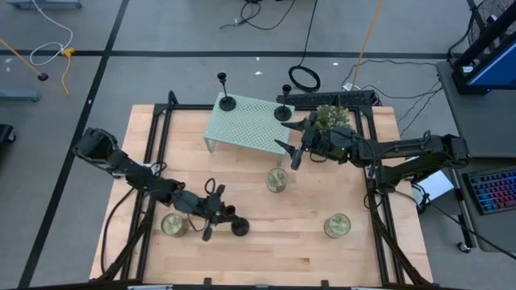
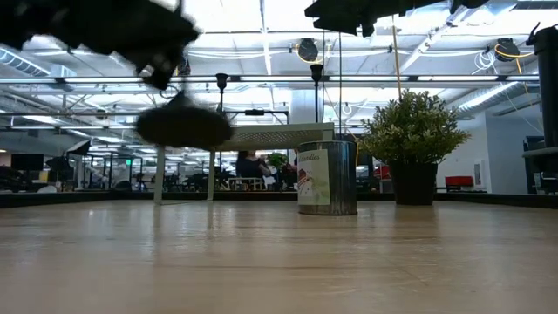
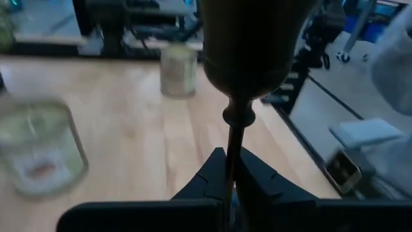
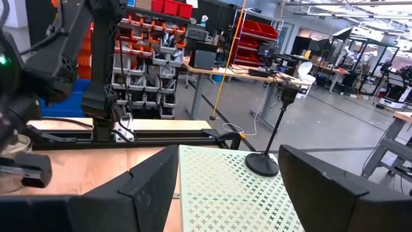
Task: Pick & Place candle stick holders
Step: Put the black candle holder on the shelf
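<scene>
Pale green and perforated, the little stand (image 1: pixel 246 121) serves as the goal: two candle stick holders (image 1: pixel 226 101) already sit on its far corners, so I judge the job about two-thirds done. Well short of the stand, the left gripper (image 1: pixel 216 216) pinches the thin stem of the third holder (image 1: pixel 239 226), fingers closed tight on it, its base apparently lifted off the wood. Beside the stand's right edge, the right gripper (image 1: pixel 296 147) hovers wide open, holding nothing.
</scene>
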